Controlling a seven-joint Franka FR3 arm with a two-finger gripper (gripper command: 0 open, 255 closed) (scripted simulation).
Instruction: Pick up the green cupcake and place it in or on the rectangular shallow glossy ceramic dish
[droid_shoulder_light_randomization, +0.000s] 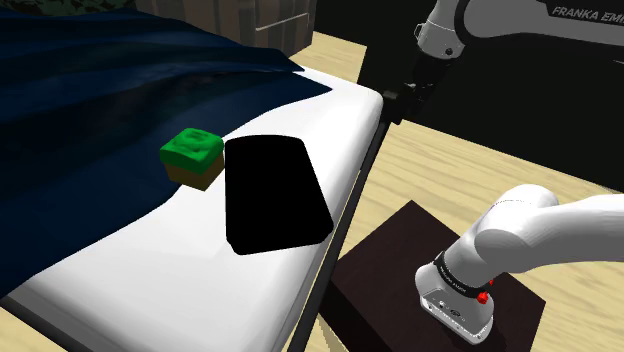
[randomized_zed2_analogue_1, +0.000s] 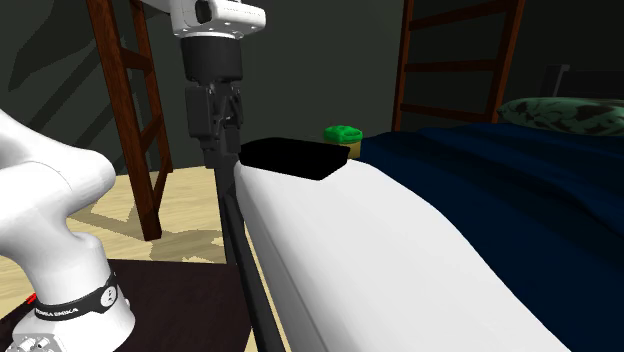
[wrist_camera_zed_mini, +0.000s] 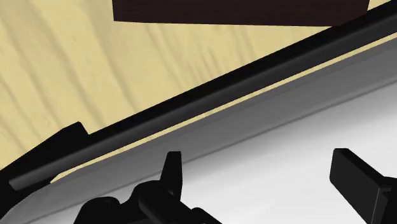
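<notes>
The smooth white bed mattress (droid_shoulder_light_randomization: 200, 270) is rendered with a soft sheen, and the dark blue cloth blanket (droid_shoulder_light_randomization: 90, 110) is shown matt and creased. The rectangular black dish (droid_shoulder_light_randomization: 275, 195) is drawn flat and without gloss, while grain is seen in the pale wooden floor (wrist_camera_zed_mini: 95, 70) and a dull sheen on the black bed rail (wrist_camera_zed_mini: 191, 105).

a white mattress (droid_shoulder_light_randomization: 200, 285) is seen on a black bed frame (droid_shoulder_light_randomization: 342, 235), partly covered by a dark blue blanket (droid_shoulder_light_randomization: 100, 120) at the shoulder view's left. a green cupcake (droid_shoulder_light_randomization: 193, 157) with a brown base is set on the mattress at the blanket's edge, just beside a black rectangular dish (droid_shoulder_light_randomization: 272, 195) laid to its right. a dark stand (droid_shoulder_light_randomization: 390, 270) is placed on a pale wooden floor (droid_shoulder_light_randomization: 480, 160), and a white arm (droid_shoulder_light_randomization: 540, 240) is raised from it.
</notes>
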